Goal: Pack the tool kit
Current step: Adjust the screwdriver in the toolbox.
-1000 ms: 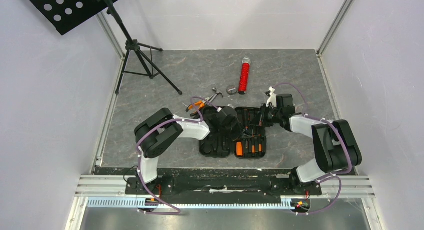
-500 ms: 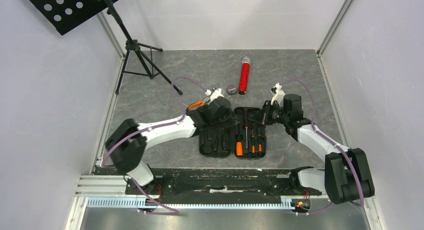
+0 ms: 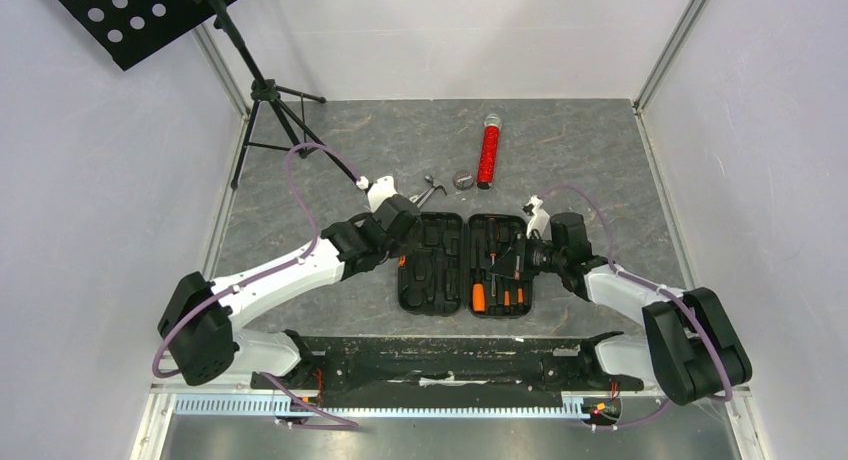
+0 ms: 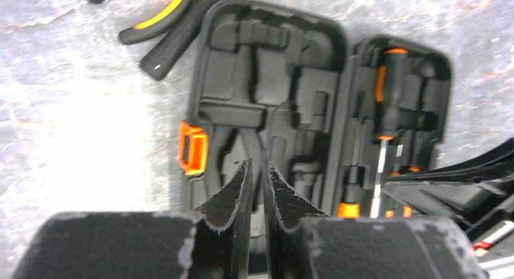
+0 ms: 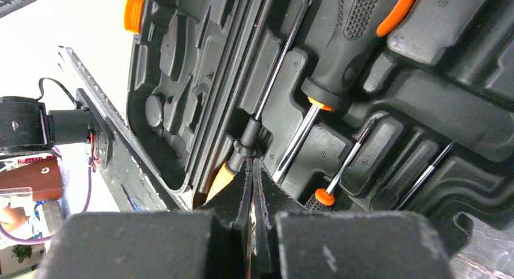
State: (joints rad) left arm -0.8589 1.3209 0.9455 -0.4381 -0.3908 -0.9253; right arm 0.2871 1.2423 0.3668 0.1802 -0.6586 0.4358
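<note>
In the left wrist view the tool case [image 4: 273, 67] lies open flat on the grey marbled table [image 4: 73, 109]. Its two halves sit side by side, left and right, and the hinge line and each half's long axis run near to far. The orange latch [image 4: 193, 147] sits on the left half's outer edge. The left gripper [image 4: 257, 170] hovers over that empty moulded half with its jaws drawn to a slim gap and nothing between them. A large screwdriver [image 4: 388, 91] rests in the right half, handle far and shaft pointing near. The pliers [image 4: 163, 15] and the hammer [image 4: 179, 48] lie just outside the far left corner, both cut off by the frame. The lower right is blurred.

The right wrist view is mostly filled by the right half, which is cut off at the top and right. The small screwdrivers [image 5: 321, 199] lie parallel in their slots. The right gripper [image 5: 251, 164] has its jaws closed to a hairline, with the tips at the collar of an orange-handled driver. We cannot tell whether they pinch it.

From the top view the case sits near the middle of the table, between the arms. The left arm covers the pliers, and both grippers are hard to pick out against the black plastic. A red tube [image 3: 488, 152] lies beyond the case, lengthwise near to far, with a small grey round thing [image 3: 462, 179] just to its left. A tripod stand [image 3: 275, 105] occupies the far left.
</note>
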